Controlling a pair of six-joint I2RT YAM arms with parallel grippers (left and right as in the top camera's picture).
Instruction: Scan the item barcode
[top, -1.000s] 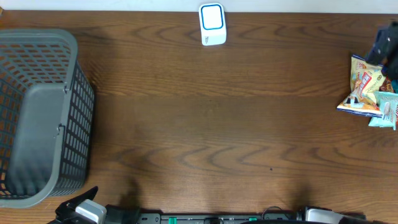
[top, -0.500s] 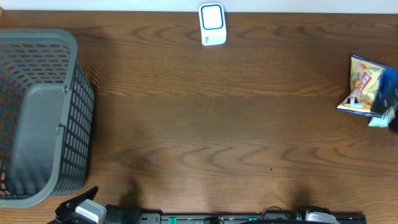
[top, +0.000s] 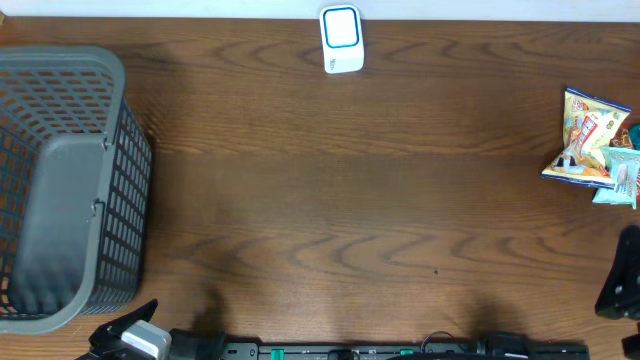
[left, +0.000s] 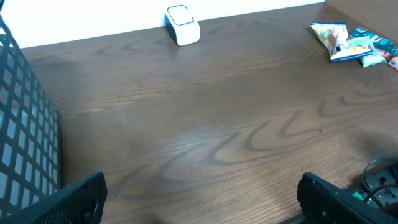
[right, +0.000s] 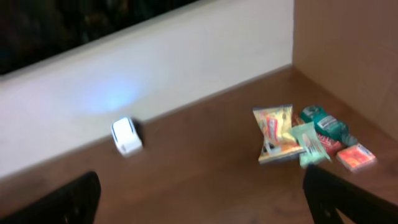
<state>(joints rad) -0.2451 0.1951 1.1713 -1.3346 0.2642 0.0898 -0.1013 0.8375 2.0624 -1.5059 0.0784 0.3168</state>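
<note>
The white barcode scanner (top: 341, 39) with a blue-rimmed face stands at the table's far edge, near the middle; it also shows as the scanner (left: 182, 25) in the left wrist view and the scanner (right: 127, 137) in the right wrist view. The items lie in a small pile at the right edge: a yellow snack bag (top: 584, 138), a teal packet (top: 620, 172), a green tin (right: 323, 122) and an orange packet (right: 356, 157). My left gripper (left: 202, 202) is open and holds nothing, raised over the front left. My right gripper (right: 202, 199) is open and holds nothing, raised, well back from the pile.
A grey mesh basket (top: 60, 190) stands at the left end of the table. A dark part of the right arm (top: 623, 285) shows at the front right edge. A brown wall panel (right: 348, 50) rises behind the pile of items.
The right arm's dark shape has moved from over the items at the far right down along the right edge to the front. The left arm has not moved.
</note>
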